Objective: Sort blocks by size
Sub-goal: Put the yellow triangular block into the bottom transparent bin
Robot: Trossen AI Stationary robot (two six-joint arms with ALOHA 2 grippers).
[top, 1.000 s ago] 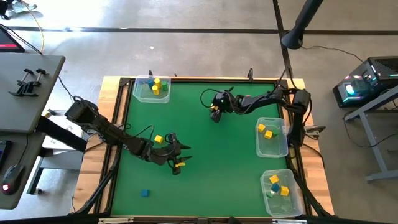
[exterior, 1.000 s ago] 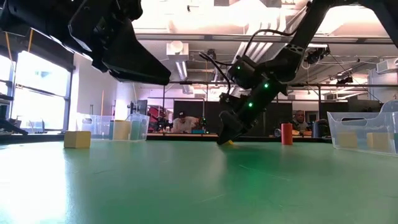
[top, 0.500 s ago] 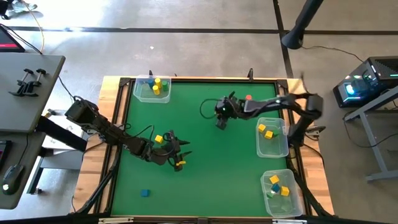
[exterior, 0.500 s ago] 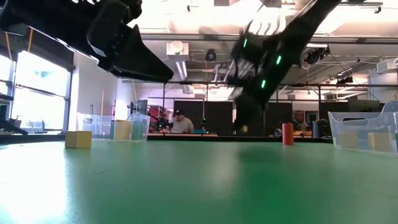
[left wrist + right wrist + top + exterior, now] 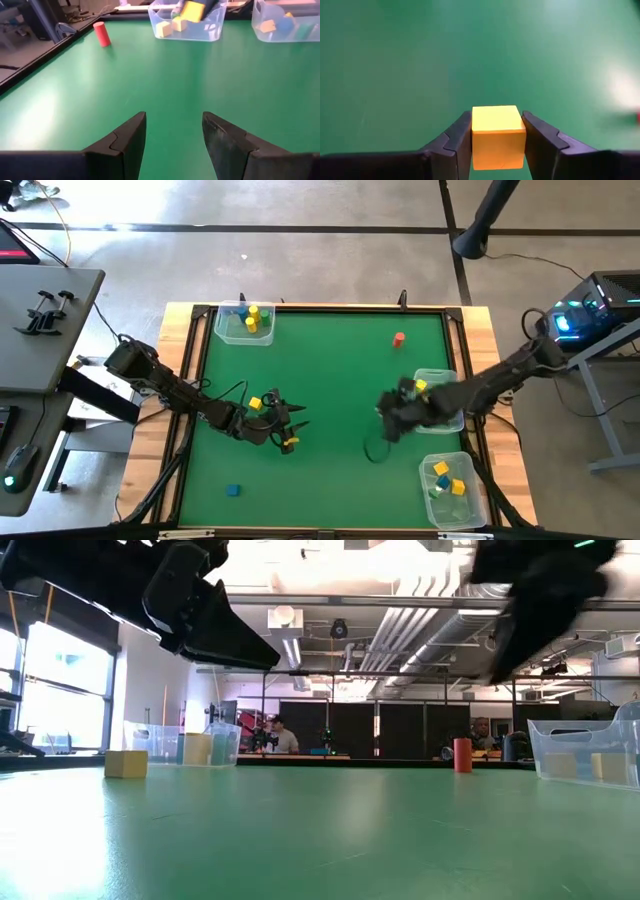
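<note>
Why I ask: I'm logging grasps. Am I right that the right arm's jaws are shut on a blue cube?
Not quite: the cube is yellow, not blue, as the right wrist view shows. The right gripper's jaws are indeed shut on it.

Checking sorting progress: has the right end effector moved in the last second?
Yes. The right end effector, gripping a yellow block, swung from the mat's far middle toward the near right tub.

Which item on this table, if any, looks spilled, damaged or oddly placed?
Nothing stands out. The loose red cylinder stands upright, the blue block sits flat awaiting sorting, and the right gripper squarely holds a yellow block.
</note>
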